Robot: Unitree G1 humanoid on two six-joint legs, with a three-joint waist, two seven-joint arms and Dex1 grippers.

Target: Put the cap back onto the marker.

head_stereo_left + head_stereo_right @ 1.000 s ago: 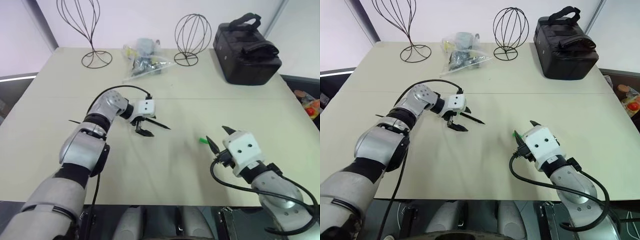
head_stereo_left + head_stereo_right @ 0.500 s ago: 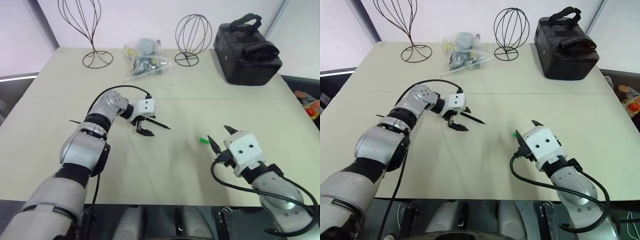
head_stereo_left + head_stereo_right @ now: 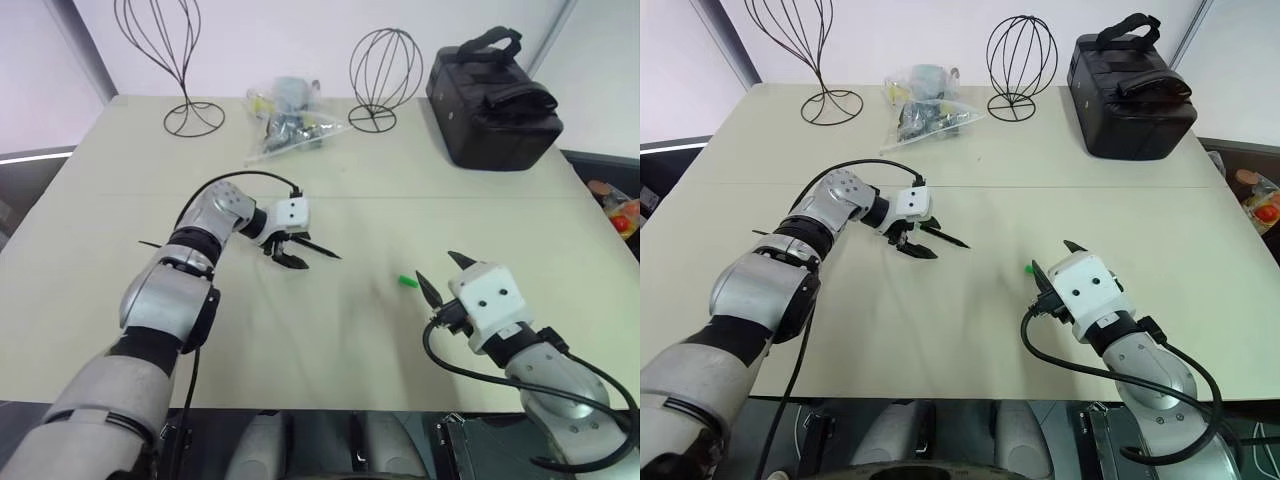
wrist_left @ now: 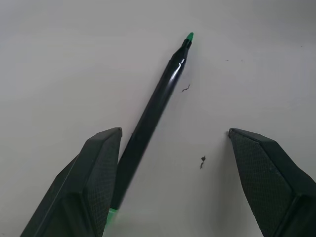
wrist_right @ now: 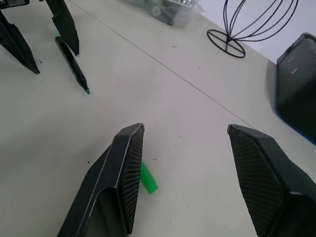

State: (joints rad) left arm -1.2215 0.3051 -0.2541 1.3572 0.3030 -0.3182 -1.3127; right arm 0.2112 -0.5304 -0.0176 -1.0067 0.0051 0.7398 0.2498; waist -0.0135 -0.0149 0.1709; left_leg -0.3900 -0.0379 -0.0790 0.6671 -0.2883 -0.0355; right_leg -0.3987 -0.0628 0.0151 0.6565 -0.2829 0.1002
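Beige table (image 3: 300, 350): near its middle your left gripper (image 4: 173, 130) straddles the uncapped marker (image 4: 153, 106), released; judge a close on its barrel next. Toward the right edge, the green cap (image 5: 148, 178) lies just beside your right gripper (image 5: 185, 127), also released.

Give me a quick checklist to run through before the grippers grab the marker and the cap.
1. Left gripper open: ok.
2. Marker centred between its fingers: not ok, it lies close beside one finger.
3. Marker's green tip bare, ready for capping: ok.
4. Right gripper open: ok.
5. Green cap centred between that gripper's fingers: not ok, it lies right beside one finger.
6. Grippers low enough over the table to close on them: cannot tell.
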